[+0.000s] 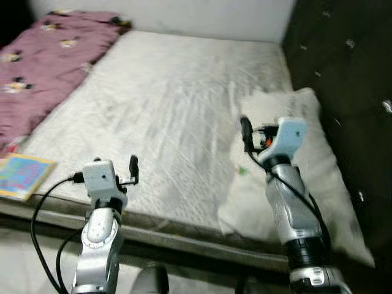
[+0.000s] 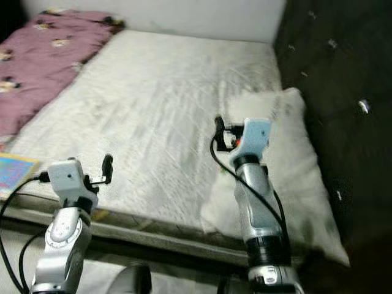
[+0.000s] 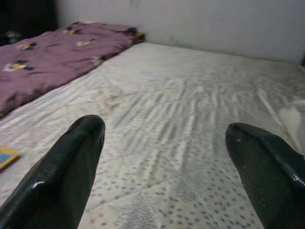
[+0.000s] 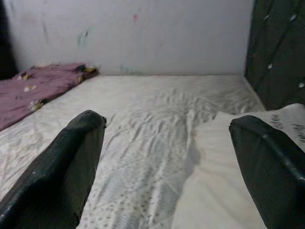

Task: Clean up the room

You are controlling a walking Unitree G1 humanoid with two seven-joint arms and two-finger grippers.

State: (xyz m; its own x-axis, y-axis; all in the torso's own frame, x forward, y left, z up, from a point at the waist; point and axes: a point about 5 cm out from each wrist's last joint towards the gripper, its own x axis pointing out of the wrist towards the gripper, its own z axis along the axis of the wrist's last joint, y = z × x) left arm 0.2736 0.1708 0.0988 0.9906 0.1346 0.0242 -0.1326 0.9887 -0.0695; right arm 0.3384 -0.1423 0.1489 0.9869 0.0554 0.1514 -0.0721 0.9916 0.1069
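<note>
The bed carries a bare white sheet. A white pillow lies on the bed's right side, against the dark headboard; its long axis runs from the near edge toward the far wall. A purple blanket lies bunched along the far left side. A colourful book lies flat at the near left corner.

The left gripper hovers above the sheet near the front edge, fingers apart, holding nothing. The right gripper hovers at the pillow's left edge, fingers apart, holding nothing.
</note>
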